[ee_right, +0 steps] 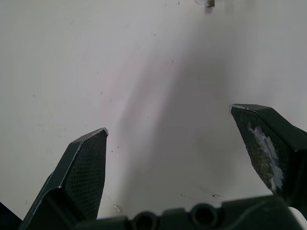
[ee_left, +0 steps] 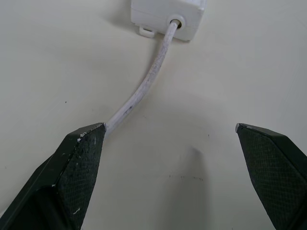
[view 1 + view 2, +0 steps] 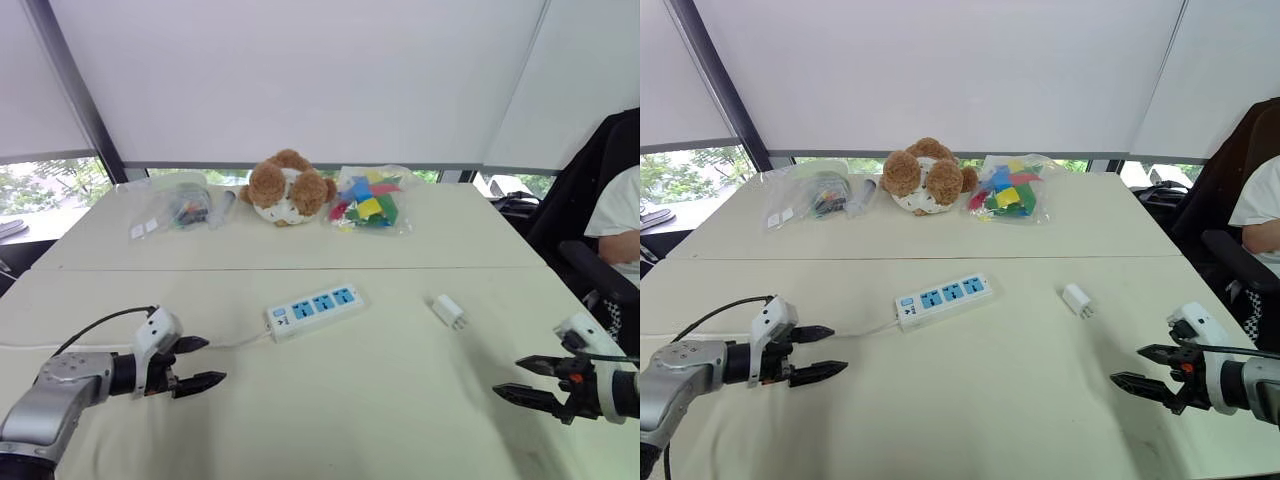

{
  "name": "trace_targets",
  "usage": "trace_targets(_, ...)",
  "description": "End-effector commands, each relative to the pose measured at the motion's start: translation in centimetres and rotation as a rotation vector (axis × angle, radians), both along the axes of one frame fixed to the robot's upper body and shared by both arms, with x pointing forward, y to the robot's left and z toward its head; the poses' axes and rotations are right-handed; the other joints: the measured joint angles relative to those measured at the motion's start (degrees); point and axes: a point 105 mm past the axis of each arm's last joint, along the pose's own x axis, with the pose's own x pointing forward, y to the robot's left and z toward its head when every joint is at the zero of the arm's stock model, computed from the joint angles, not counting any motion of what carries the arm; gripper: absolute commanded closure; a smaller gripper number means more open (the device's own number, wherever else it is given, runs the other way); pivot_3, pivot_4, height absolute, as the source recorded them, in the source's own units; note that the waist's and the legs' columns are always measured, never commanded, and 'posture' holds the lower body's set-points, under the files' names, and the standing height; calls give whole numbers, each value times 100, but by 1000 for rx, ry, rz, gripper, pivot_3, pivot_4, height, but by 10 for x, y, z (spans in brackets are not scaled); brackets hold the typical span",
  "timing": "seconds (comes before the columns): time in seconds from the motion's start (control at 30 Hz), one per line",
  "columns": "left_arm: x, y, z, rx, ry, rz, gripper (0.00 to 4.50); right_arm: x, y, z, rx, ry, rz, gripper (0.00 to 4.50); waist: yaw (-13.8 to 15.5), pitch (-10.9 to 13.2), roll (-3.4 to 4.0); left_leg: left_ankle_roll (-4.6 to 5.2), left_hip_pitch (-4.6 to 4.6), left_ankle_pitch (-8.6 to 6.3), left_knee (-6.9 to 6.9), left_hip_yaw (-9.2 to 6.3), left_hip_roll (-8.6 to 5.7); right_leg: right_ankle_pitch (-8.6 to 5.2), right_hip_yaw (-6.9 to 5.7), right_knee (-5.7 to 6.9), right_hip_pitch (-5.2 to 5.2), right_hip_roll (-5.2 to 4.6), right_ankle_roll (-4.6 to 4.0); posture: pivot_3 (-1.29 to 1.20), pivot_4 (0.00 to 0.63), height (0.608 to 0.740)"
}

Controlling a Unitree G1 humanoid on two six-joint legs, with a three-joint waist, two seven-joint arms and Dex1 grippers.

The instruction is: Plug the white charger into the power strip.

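The power strip [image 3: 314, 310], a long white bar with blue socket panels, lies mid-table, its thin white cord [image 2: 144, 86] running toward my left gripper [image 3: 201, 362]. That gripper hovers open at the table's left, its fingers pointing at the strip's cord end [image 2: 168, 17]. The white charger [image 3: 449, 310] lies on its side to the right of the strip, prongs facing the near right. My right gripper [image 3: 522, 379] is open over the near right of the table, short of the charger, with nothing between its fingers [image 1: 86, 167].
Along the far side of the table [image 3: 350, 420] sit a clear bag of small items [image 3: 180, 210], a brown teddy bear [image 3: 288, 188] and a bag of coloured blocks [image 3: 368, 200]. A person sits in a black chair [image 3: 590, 200] at the right edge.
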Motion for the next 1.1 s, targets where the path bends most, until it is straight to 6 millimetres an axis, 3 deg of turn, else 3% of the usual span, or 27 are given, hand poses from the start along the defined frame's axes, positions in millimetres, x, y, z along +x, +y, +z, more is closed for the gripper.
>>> trace_targets(0.03, 10, 2, 17, -26, -95, 28, 30, 5, 3, 7, -11, -50, 6, 0, 0, 0, 0, 0, 0, 0, 2, 0, 0, 0, 1, 0, 1, 0, 0, 0, 150, 739)
trace_targets(0.87, 25, 4, 17, 22, -146, 55, 30, 20, -5, 13, -26, -140, -38, 0, 5, -1, 0, 0, 4, 0, 7, 2, -1, 2, 8, 3, 7, 3, 5, 0, 150, 739)
trace_targets(1.1, 36, -13, 30, 7, -197, -54, 30, 23, 1, 23, -12, -168, -17, 0, 19, -1, 0, 0, 5, 1, 10, 2, -1, 3, 8, 4, 10, 4, 5, 0, 150, 739)
